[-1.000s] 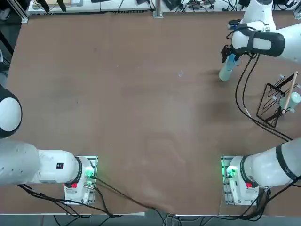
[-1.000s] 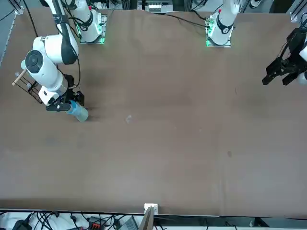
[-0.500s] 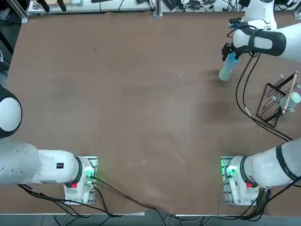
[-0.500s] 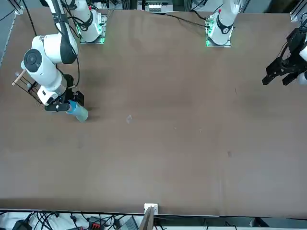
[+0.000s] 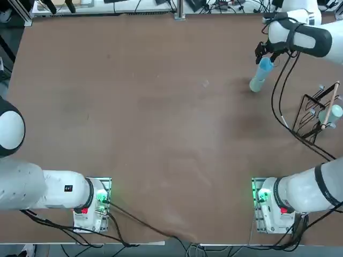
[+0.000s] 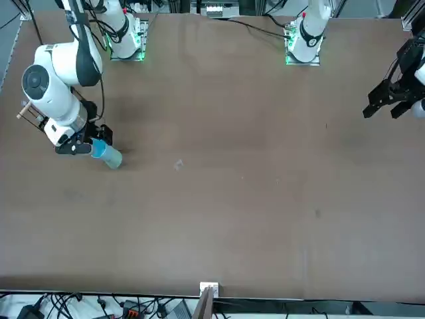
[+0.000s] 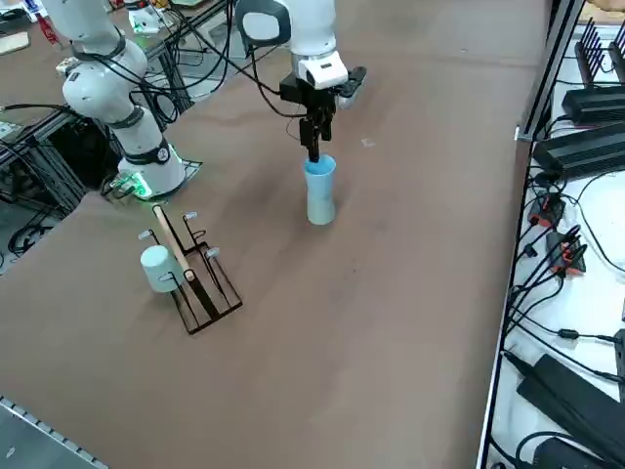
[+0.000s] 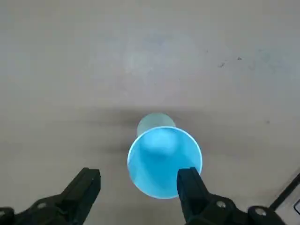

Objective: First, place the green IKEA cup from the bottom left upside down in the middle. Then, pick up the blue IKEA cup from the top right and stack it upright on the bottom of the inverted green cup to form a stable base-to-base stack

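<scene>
The blue IKEA cup (image 7: 319,173) stands upright on top of the inverted green IKEA cup (image 7: 320,208), a two-cup stack at the table's far right. In the top view the blue cup (image 5: 264,66) leans over the green cup (image 5: 256,84). From the front, the blue cup (image 6: 99,149) and green cup (image 6: 113,159) show at the left. My right gripper (image 7: 314,147) hangs open just above the blue rim, holding nothing. In the wrist view the gripper (image 8: 139,180) frames the blue cup's mouth (image 8: 164,161), and the green cup (image 8: 154,121) peeks out beneath.
A black wire rack (image 5: 313,115) with a wooden dowel and a pale cup (image 5: 335,111) on it stands at the table's right edge, close to the stack; the side view shows the rack (image 7: 200,283) too. Black cables (image 5: 278,101) hang from the arm between them.
My right gripper has risen away from the stack, staying over it. The two cups have stayed where they were.
</scene>
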